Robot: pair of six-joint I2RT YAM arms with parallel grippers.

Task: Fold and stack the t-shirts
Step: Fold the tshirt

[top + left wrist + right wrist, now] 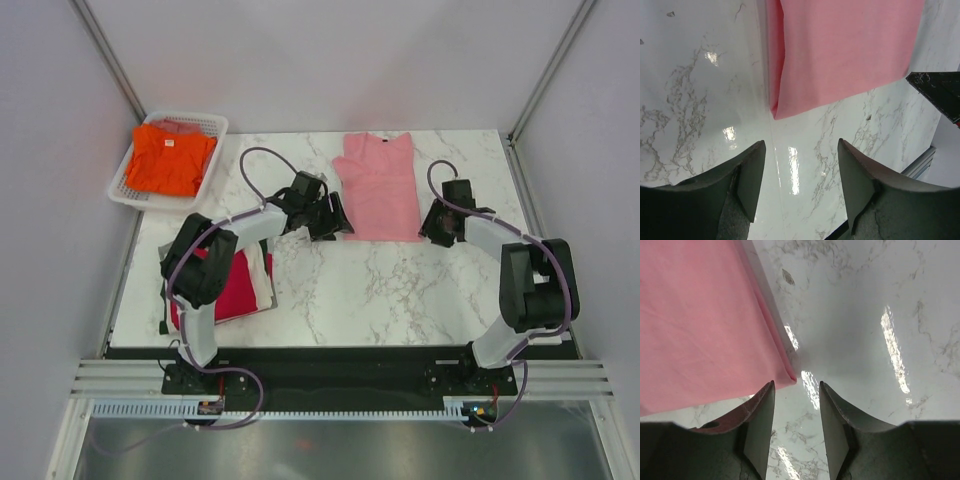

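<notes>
While left fingers (747, 175) and right fingers (760, 425) gape, the pink t-shirt (380, 190) lies folded.

One t-shirt (380, 190) lies at the table's (400, 290) far edge, midway. A basket (128, 198) holding a second t-shirt (168, 160) occupies the far-left corner. A stack of t-shirts (240, 285) lies near-left.

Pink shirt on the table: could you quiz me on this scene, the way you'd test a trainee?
1. True or false: the orange shirt lies in the basket.
2. Which lies between the left end effector and the right end effector? A. the pink shirt B. a blue shirt C. the orange shirt
3. What is the left end effector holding?
Key: 1 true; 2 A; 3 nothing, it is open.
</notes>
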